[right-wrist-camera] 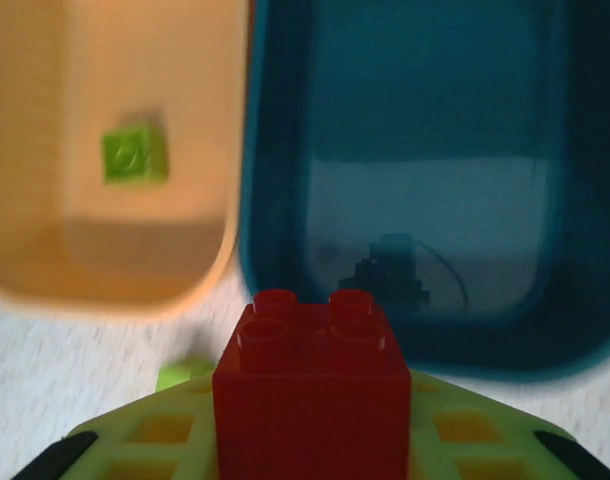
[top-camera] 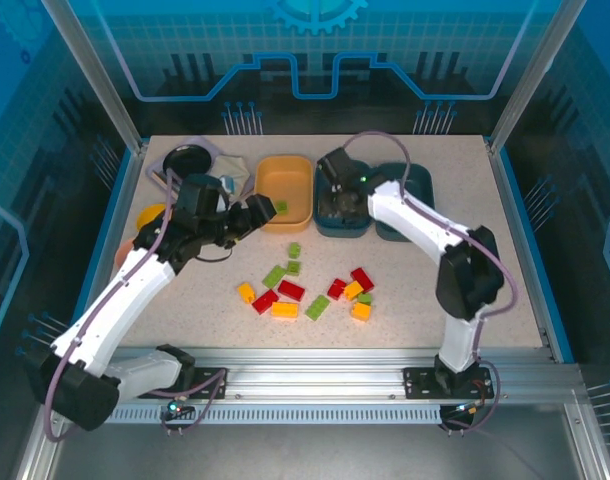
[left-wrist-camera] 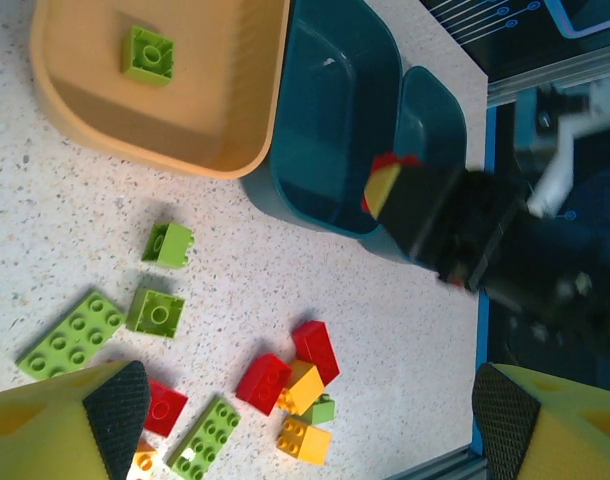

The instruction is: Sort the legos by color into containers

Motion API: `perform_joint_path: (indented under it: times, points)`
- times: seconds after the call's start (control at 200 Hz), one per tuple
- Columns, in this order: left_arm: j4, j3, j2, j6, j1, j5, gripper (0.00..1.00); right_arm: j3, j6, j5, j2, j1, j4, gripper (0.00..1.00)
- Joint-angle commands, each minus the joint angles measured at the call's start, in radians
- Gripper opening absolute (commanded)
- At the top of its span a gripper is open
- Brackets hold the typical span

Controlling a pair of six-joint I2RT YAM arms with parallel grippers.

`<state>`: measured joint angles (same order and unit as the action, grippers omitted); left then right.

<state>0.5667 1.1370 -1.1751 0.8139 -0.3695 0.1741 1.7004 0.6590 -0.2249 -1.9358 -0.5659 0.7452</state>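
Several loose legos lie mid-table in green (top-camera: 275,276), red (top-camera: 291,290) and yellow-orange (top-camera: 284,310). One green lego (left-wrist-camera: 148,53) sits inside the yellow-orange tray (top-camera: 285,162). Two dark teal trays (top-camera: 342,231) (top-camera: 421,190) stand to its right. My right gripper (top-camera: 340,195) hovers over the nearer teal tray (right-wrist-camera: 425,180), shut on a red lego (right-wrist-camera: 310,390); the red lego (left-wrist-camera: 389,162) is also in the left wrist view. My left gripper (top-camera: 253,214) hangs open at the yellow-orange tray's front left, with nothing between its fingers (left-wrist-camera: 95,425).
A black round dish (top-camera: 188,158) and a yellow bowl (top-camera: 150,214) stand at the back left, behind my left arm. The right arm's links arch over the table's right side. Bare table lies in front of the teal trays.
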Motion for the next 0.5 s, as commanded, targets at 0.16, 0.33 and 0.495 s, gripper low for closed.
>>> perform_joint_path:
  times: [0.16,0.33,0.495]
  points:
    - [0.021,0.117,-0.162,0.009,0.011,-0.014,0.88,0.435,-0.128,0.071,-0.420,0.104,0.215,0.35]
    - [0.041,0.123,-0.194,0.016,0.011,-0.022,0.87,0.556,-0.139,0.125,-0.536,0.135,0.271,0.42]
    - [0.099,0.104,-0.178,0.026,0.011,-0.043,0.87,0.566,-0.148,0.145,-0.521,0.139,0.289,0.58]
